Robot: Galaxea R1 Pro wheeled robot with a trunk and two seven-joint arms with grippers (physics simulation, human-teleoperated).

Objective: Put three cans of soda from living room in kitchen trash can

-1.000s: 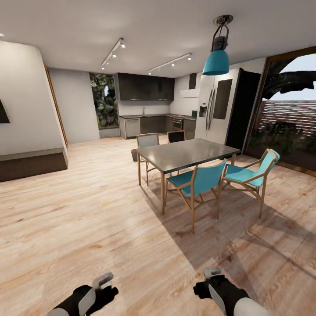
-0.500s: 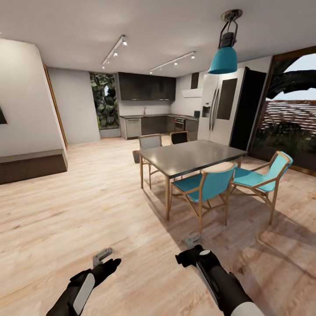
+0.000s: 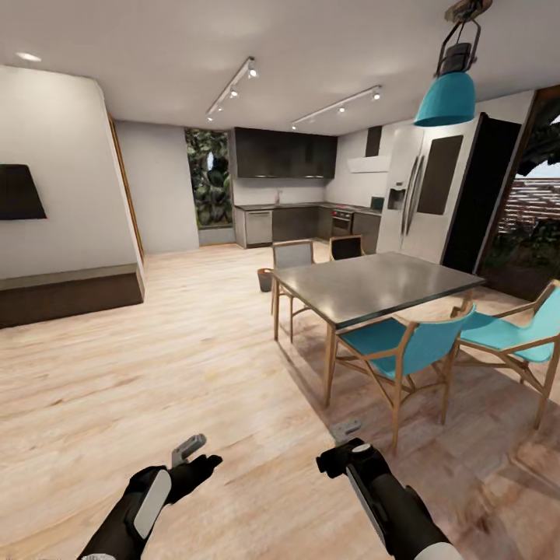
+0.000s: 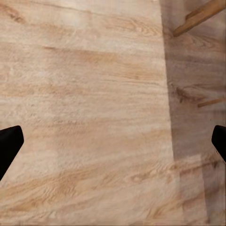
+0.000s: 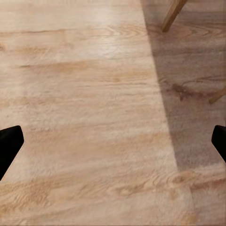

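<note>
The soda cans are out of view. Far ahead lies the kitchen [image 3: 286, 190] with dark cabinets and a steel counter. A small round bin, the tash can [image 3: 265, 279], stands on the wood floor by the dining table's far corner. My left gripper [image 3: 189, 449] and right gripper [image 3: 344, 429] hang low over bare floor in front of me. Both are open with nothing between the fingers. In the wrist views, the dark fingertips [image 4: 9, 143] [image 5: 9, 143] sit far apart over floorboards.
A grey dining table [image 3: 373, 284] with teal chairs [image 3: 404, 346] and grey chairs stands ahead to the right. Behind it are a steel fridge [image 3: 420, 194] and a glass door. A low dark bench [image 3: 70, 292] runs along the left wall. Open floor leads between them toward the kitchen.
The head view has swung, so the room has shifted rightward. Both arms have reached farther forward, the right one most.
</note>
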